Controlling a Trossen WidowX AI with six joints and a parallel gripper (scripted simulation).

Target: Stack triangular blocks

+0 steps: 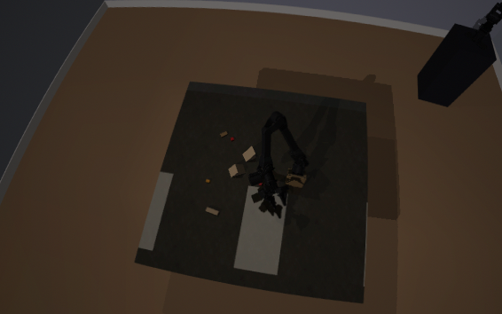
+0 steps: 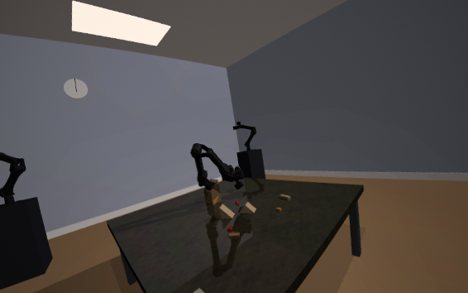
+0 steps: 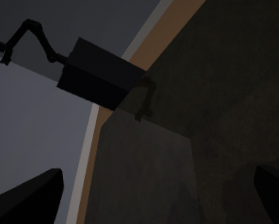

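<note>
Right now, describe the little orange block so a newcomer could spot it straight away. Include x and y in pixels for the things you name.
On the dark table (image 1: 327, 248) (image 2: 173, 256), find the two pale triangular blocks (image 1: 249, 153) (image 1: 233, 170) (image 2: 226, 211) (image 2: 248, 208). In the top view, the orange block (image 1: 207, 181) (image 2: 279, 209) lies left of them, above a longer pale wooden piece (image 1: 212, 211) (image 2: 285, 197). Its colour sets it apart: the similarly small pieces nearby are red (image 1: 232, 139) (image 2: 230, 228).

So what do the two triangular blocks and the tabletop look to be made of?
Triangular blocks: probably plain, unvarnished wood, from their pale tan, matte faces. Tabletop: possibly polished stone, dark and mottled, with mirrored shapes showing a gloss.
</note>
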